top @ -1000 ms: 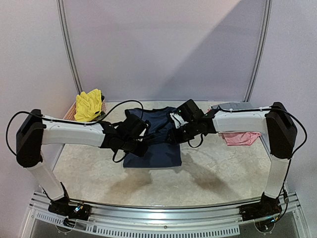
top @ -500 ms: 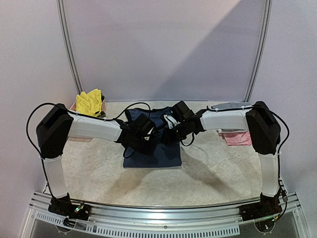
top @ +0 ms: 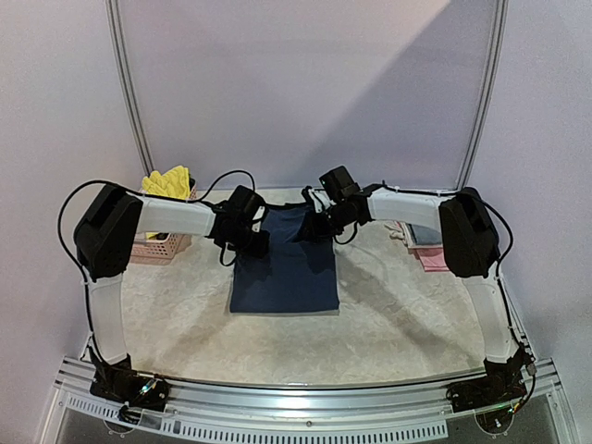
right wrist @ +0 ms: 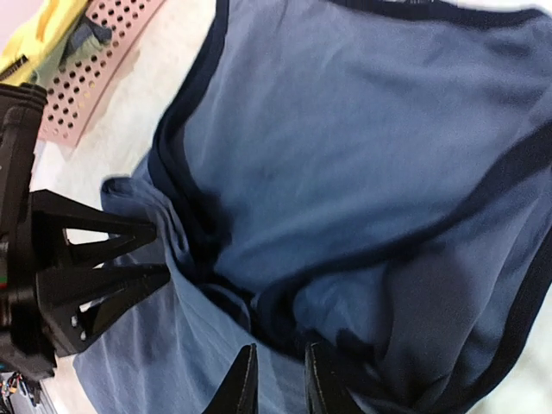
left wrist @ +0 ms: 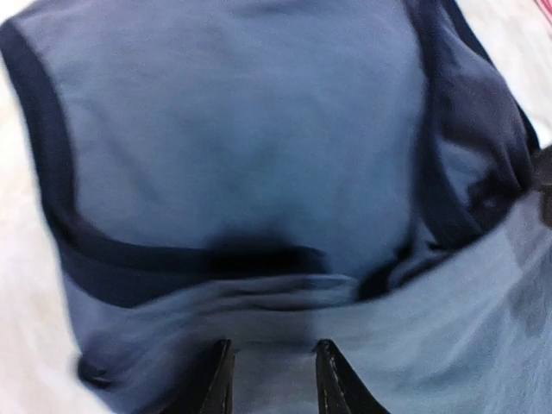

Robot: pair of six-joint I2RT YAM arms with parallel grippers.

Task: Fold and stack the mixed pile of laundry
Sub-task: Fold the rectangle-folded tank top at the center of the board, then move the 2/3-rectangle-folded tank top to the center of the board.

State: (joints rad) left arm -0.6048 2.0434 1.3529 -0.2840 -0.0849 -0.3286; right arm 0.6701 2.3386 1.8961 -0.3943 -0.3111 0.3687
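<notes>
Reaching farther across the desk point(top: 398, 324), left gripper point(left wrist: 272, 379) and right gripper point(right wrist: 278, 379) are holding part-open jaws at the navy blue cloth top point(top: 287, 273).

Robotics lab booth, not a home. Plain pale wall panels point(top: 305, 83) w/ metal poles point(top: 129, 102). Two robot arms point(top: 412, 211) bolted to an aluminium rail point(top: 305, 412) at the table point(top: 398, 324) edge.

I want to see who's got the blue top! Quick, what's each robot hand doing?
Left gripper: part open, at the navy top.
Right gripper: part open, at the navy top too.
</notes>
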